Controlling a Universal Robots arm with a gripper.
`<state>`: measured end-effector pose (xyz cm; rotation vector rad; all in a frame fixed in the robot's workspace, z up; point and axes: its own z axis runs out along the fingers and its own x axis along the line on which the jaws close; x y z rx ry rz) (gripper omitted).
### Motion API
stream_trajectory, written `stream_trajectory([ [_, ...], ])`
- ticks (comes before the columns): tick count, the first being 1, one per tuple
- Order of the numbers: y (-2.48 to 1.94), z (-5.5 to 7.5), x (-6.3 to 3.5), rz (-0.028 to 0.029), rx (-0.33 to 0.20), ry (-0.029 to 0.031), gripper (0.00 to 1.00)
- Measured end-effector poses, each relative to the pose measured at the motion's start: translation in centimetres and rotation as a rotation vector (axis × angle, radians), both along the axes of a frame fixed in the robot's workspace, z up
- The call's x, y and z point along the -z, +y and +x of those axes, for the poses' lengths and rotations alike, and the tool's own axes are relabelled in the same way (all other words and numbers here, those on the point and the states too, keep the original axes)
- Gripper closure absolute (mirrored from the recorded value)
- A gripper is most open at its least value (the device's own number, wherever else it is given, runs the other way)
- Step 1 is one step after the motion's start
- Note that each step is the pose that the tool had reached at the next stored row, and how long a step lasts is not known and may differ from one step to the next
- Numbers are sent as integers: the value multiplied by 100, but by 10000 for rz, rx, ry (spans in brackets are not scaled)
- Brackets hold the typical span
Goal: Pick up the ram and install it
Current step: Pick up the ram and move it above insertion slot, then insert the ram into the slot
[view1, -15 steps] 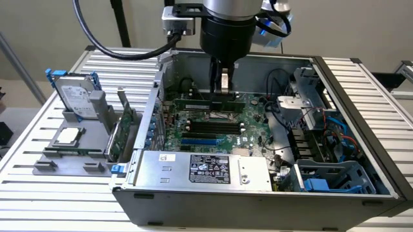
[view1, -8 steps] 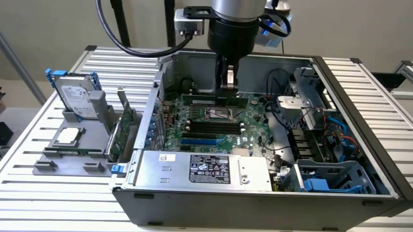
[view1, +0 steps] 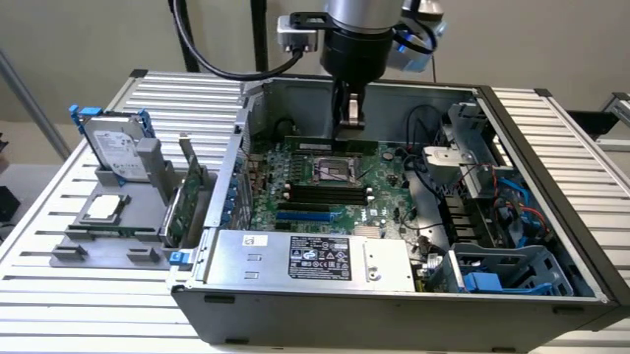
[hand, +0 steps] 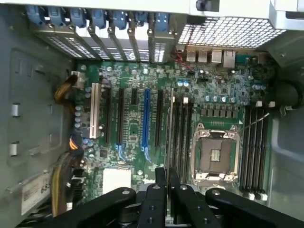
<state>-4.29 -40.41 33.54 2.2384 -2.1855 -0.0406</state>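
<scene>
Inside the computer case (view1: pixel 295 103), at the CPU socket's (view1: pixel 333 171) far side, the jaws clamp the ram (view1: pixel 310 143) — picked up, not yet seated.

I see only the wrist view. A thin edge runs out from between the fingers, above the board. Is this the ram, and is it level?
Observer: Yes. In the exterior view the ram shows its long green side, level, under the gripper, on the far side of the CPU socket.
Operator: Is it seated?
Observer: No; it is held well above the motherboard, not in a slot.
Operator: What stands outside the case?
Observer: At the exterior view's left, a grey holder carries a hard drive with blue rails and an expansion card.
</scene>
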Motion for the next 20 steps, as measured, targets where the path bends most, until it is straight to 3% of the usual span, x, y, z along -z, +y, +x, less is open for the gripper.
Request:
stream_trajectory([
  [3,108,28,53,1,0,0,100],
  [6,181,55,109,2,0,-1,100],
  [20,191,56,122,1,4,0,100],
])
